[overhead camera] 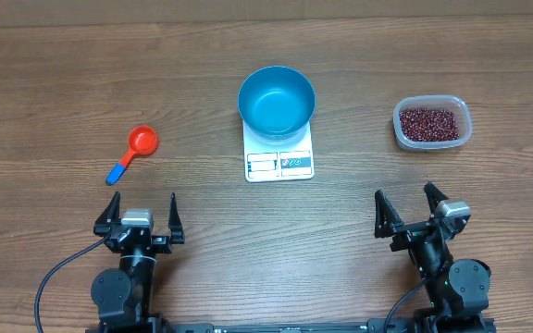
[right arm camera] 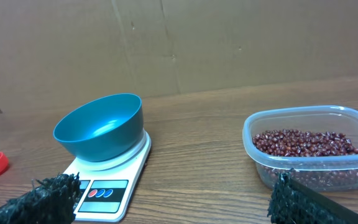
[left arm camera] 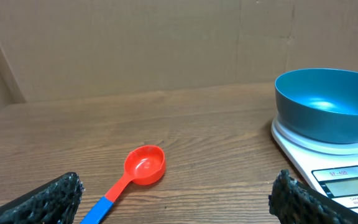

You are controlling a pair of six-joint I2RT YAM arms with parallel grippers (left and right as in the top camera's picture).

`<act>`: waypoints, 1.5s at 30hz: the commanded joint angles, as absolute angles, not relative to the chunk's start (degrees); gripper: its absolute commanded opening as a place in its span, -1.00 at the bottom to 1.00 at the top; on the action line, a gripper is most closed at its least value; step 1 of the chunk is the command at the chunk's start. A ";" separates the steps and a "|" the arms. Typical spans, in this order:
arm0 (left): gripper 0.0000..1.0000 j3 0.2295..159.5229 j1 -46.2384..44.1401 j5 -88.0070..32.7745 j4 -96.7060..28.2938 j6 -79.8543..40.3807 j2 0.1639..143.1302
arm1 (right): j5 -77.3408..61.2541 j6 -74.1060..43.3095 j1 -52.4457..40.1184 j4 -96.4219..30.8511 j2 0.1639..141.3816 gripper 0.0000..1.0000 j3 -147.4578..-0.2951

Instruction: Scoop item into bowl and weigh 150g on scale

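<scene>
The blue bowl (overhead camera: 277,100) (left arm camera: 327,102) (right arm camera: 100,126) stands empty on the white scale (overhead camera: 279,161) (left arm camera: 340,177) (right arm camera: 106,188) at the table's middle. Dark red-brown beans (overhead camera: 428,121) (right arm camera: 306,142) fill a clear plastic tub (overhead camera: 432,124) (right arm camera: 312,167) to the right. A red scoop with a blue handle (overhead camera: 133,151) (left arm camera: 132,177) lies to the left. My left gripper (overhead camera: 141,214) (left arm camera: 176,196) is open near the front edge, below the scoop, holding nothing. My right gripper (overhead camera: 412,211) (right arm camera: 173,196) is open at the front right, below the tub, also holding nothing.
A brown cardboard wall (left arm camera: 135,43) (right arm camera: 229,37) stands behind the wooden table (overhead camera: 54,83). Black cables (overhead camera: 54,277) run from both arm bases at the front edge.
</scene>
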State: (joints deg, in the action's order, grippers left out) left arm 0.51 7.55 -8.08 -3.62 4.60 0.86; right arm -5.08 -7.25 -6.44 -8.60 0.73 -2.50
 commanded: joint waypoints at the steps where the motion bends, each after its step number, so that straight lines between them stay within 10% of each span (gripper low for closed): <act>1: 0.99 0.27 7.90 -7.49 -3.81 5.13 0.34 | -4.54 -7.11 -6.74 -8.32 0.16 1.00 -2.26; 45: 0.99 0.27 7.90 -7.51 -3.79 4.01 0.34 | -4.54 -7.09 -6.74 -8.32 0.16 1.00 -2.26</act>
